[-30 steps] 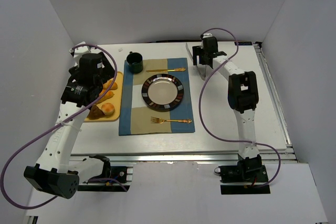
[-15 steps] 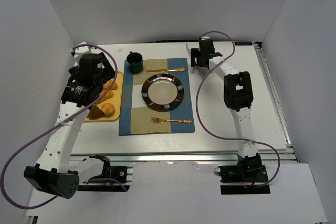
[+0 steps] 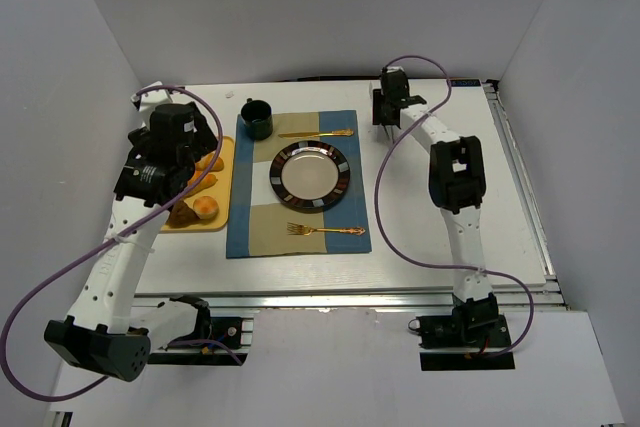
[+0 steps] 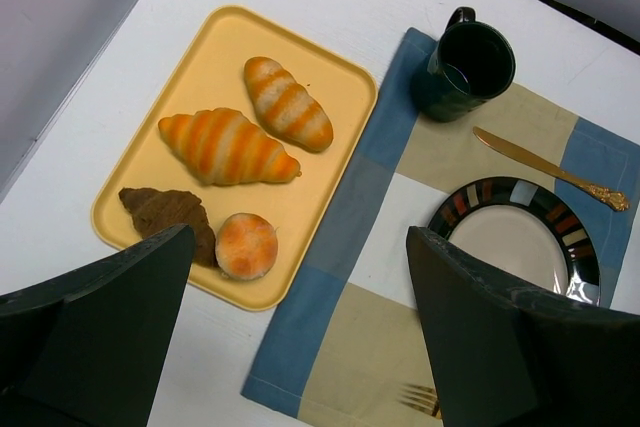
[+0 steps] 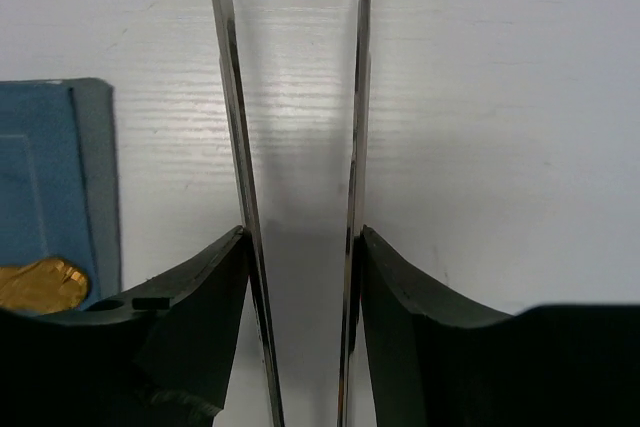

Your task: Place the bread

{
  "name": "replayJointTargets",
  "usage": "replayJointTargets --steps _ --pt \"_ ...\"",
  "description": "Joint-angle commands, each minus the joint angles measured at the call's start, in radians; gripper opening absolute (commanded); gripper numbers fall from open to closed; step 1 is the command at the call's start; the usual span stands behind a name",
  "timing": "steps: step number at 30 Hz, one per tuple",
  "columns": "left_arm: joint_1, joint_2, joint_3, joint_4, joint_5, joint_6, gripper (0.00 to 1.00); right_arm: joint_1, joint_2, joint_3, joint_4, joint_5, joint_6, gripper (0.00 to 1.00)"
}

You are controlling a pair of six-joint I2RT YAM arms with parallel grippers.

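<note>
Pads of my right claw [image 5: 302, 237] press inward on the two thin blades of the tongs [image 5: 232, 97], which reach ahead over the bare surface [image 5: 480, 97]. I judge this grip is meant to lift bread without crushing it. My left claw [image 4: 300, 237] hangs spread above the tray [image 4: 215, 47]. The bun [image 4: 246, 245] and dark chunk [image 4: 165, 215] lie together just ahead of its left finger, not yet on the plate [image 4: 497, 191].

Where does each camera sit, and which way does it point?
Top external: above and behind, looking down on the white table; left arm and right arm show.
Left wrist: looks down at the yellow tray with the round golden bun; its open jaws frame the bottom.
Right wrist: close over the table; its jaws clasp two thin shiny strips.
Shared: all three show the blue-and-beige checked placemat.
</note>
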Motion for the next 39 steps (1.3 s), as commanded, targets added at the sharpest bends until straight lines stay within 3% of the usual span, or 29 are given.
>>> replayJointTargets --steps 1,6,10,15,23,28,33,39 --pt "0.002 -0.029 0.036 0.012 -0.023 0.013 0.98 0.011 -0.269 -0.014 -0.027 0.046 -0.008 0.52" --pt "0.002 -0.032 0.067 0.046 -0.019 0.022 0.98 0.093 -0.502 -0.135 -0.136 0.015 -0.056 0.52" --pt "0.002 -0.031 0.113 0.037 -0.043 0.034 0.98 0.213 -0.564 -0.136 -0.214 -0.046 -0.079 0.52" --pt "0.002 -0.041 0.192 -0.031 -0.077 0.008 0.98 0.374 -0.544 -0.093 -0.251 -0.195 -0.06 0.53" --pt "0.002 -0.104 0.212 -0.078 -0.086 0.008 0.98 0.578 -0.413 -0.013 -0.141 -0.408 -0.022 0.53" --pt "0.002 -0.12 0.206 -0.114 -0.088 0.008 0.98 0.631 -0.307 0.067 -0.203 -0.491 -0.066 0.55" --pt "0.002 -0.141 0.197 -0.121 -0.088 0.013 0.98 0.655 -0.355 -0.077 -0.156 -0.541 -0.071 0.56" --pt "0.002 -0.143 0.186 -0.114 -0.08 0.021 0.98 0.674 -0.357 -0.123 -0.142 -0.575 -0.068 0.6"
